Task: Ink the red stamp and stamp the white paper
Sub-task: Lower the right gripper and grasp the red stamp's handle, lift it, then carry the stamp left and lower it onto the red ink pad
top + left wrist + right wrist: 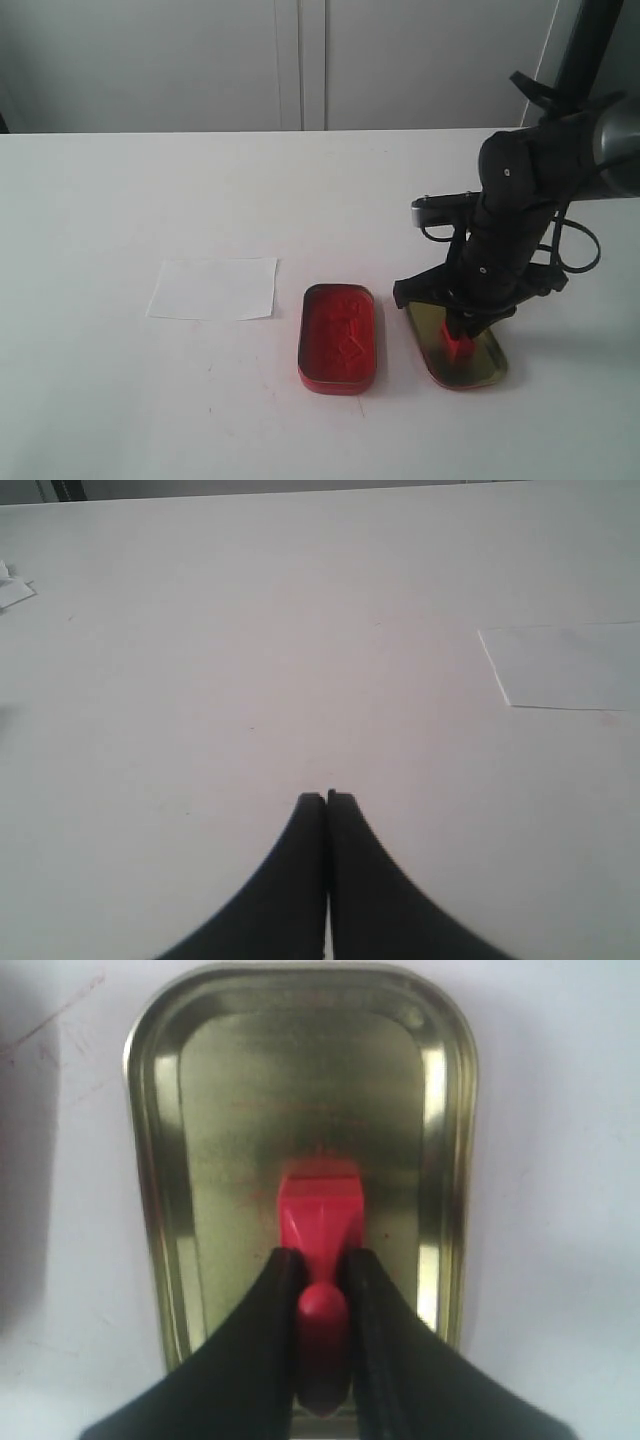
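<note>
The red stamp (459, 344) (318, 1210) stands in the gold tin lid (480, 362) (220, 1110) at the right of the table. My right gripper (461, 330) (322, 1265) reaches down onto it and is shut on its knob handle, one black finger on each side. To the left of the lid lies the red-filled ink tin (339, 337). Farther left lies the white paper (214, 288) (570, 665), flat on the table. In the left wrist view my left gripper (327, 798) is shut on nothing above bare table; the exterior view does not show it.
The white table (150, 180) runs back to pale cabinet doors (300, 60). A scrap of white paper (12, 588) lies at the table's edge in the left wrist view. The right arm (530, 190) hangs over the table's right side.
</note>
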`<state>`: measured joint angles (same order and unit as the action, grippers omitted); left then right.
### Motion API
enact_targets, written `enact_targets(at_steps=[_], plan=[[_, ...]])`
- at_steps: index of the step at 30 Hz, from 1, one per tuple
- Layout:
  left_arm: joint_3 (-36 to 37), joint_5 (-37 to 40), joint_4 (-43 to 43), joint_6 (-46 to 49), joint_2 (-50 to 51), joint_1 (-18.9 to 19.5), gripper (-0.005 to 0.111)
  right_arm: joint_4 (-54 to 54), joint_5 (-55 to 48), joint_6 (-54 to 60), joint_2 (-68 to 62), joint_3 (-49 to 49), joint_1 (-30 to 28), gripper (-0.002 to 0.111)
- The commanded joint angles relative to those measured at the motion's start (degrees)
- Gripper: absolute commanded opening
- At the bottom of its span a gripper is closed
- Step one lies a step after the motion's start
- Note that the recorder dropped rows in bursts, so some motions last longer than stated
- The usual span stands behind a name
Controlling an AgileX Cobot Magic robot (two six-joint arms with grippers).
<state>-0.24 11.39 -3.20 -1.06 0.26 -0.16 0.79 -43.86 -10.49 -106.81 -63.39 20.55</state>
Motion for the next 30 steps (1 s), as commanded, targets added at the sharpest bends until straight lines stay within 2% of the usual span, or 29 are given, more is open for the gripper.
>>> enact_targets(at_steps=[1, 15, 23, 30], plan=[[0.2, -0.2, -0.2, 0.0, -0.3, 0.1, 0.0, -0.3, -0.1, -0.2, 2.1, 0.0, 0.0, 0.0], [0.2, -0.2, -0.2, 0.0, -0.3, 0.1, 0.0, 0.0, -3.2, -0.2, 5.0, -0.9, 0.0, 0.0], [0.2, -0.2, -0.2, 0.0, -0.3, 0.1, 0.0, 4.9, -6.1, -0.2, 5.0, -4.6, 0.2, 0.0], [0.2, -0.2, -0.2, 0.0, -0.3, 0.1, 0.0, 5.0, -6.8, -0.8, 5.0, -8.0, 4.3, 0.0]])
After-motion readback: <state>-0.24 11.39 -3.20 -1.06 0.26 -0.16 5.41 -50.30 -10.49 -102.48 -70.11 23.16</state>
